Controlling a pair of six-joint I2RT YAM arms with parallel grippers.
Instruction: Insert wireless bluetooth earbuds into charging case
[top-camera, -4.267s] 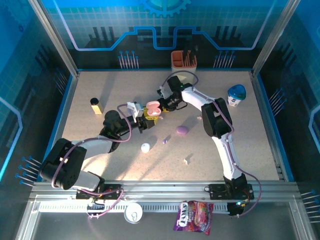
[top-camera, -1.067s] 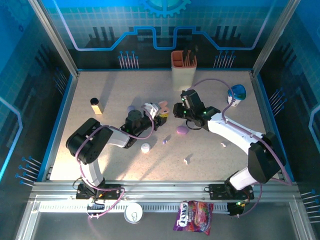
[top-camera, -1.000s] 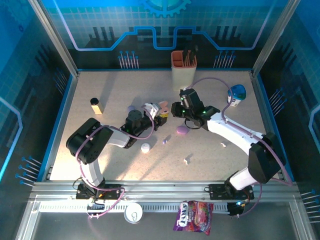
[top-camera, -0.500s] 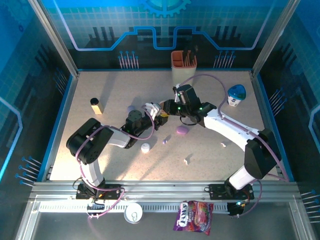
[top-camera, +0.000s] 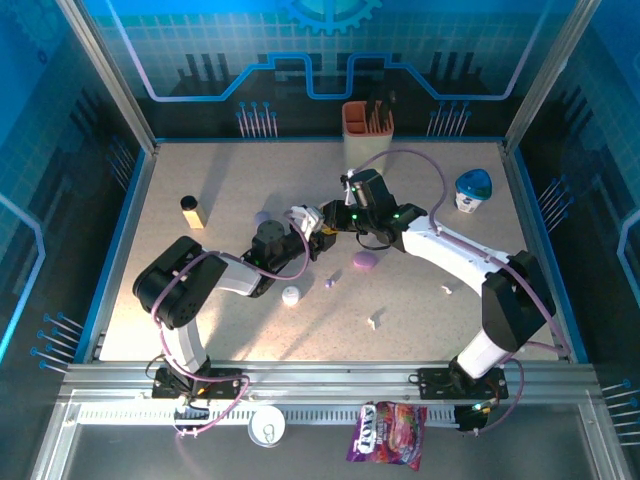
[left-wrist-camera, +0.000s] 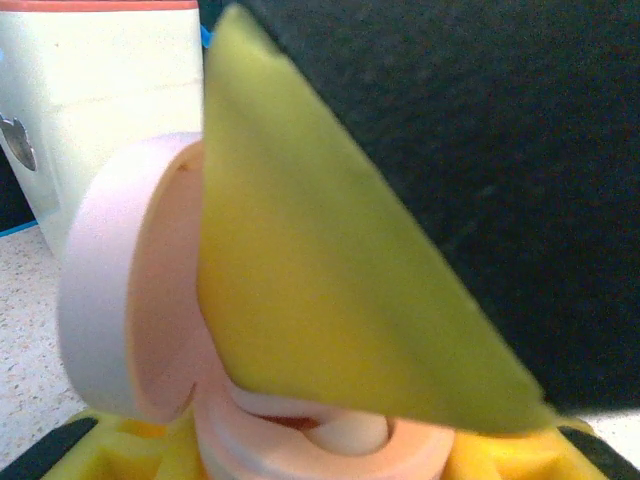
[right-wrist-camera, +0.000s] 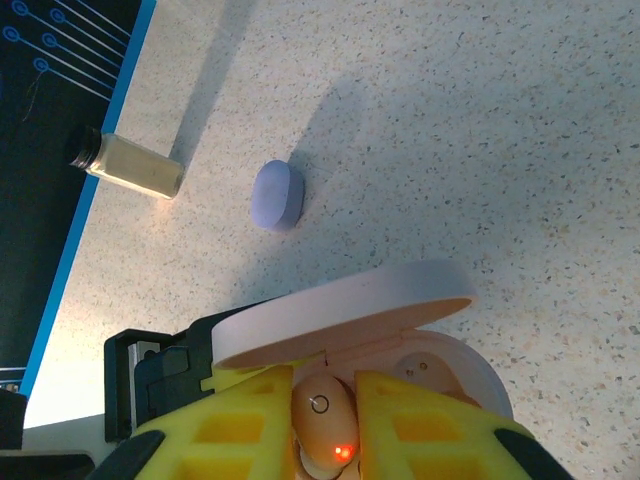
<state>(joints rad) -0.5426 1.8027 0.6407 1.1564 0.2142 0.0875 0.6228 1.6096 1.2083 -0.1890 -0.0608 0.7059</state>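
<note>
The open pink charging case, lid (right-wrist-camera: 340, 310) raised over its base (right-wrist-camera: 455, 372), is held by my left gripper (top-camera: 312, 228), which is shut on it. In the left wrist view the lid (left-wrist-camera: 100, 290) stands to the left and the base (left-wrist-camera: 320, 452) lies low between the yellow pads. My right gripper (right-wrist-camera: 325, 400) hangs right over the case, shut on a pale pink earbud (right-wrist-camera: 322, 412) whose red light glows; the earbud sits at the case's left slot. A right finger (left-wrist-camera: 320, 300) blocks much of the left wrist view. From above, the right gripper (top-camera: 334, 217) meets the left one mid-table.
Cases lie around: a lilac one (top-camera: 263, 216) (right-wrist-camera: 277, 195), a purple one (top-camera: 364, 260) and a white one (top-camera: 291, 295). Loose earbuds rest at centre: purple (top-camera: 329, 283) and white (top-camera: 375, 321). A small bottle (top-camera: 192, 211), an orange cup (top-camera: 367, 125) and a blue-capped jar (top-camera: 473, 190) stand further out.
My right gripper has risen over the open pink case with the earbud in it. The left arm and the case have moved down and across.
</note>
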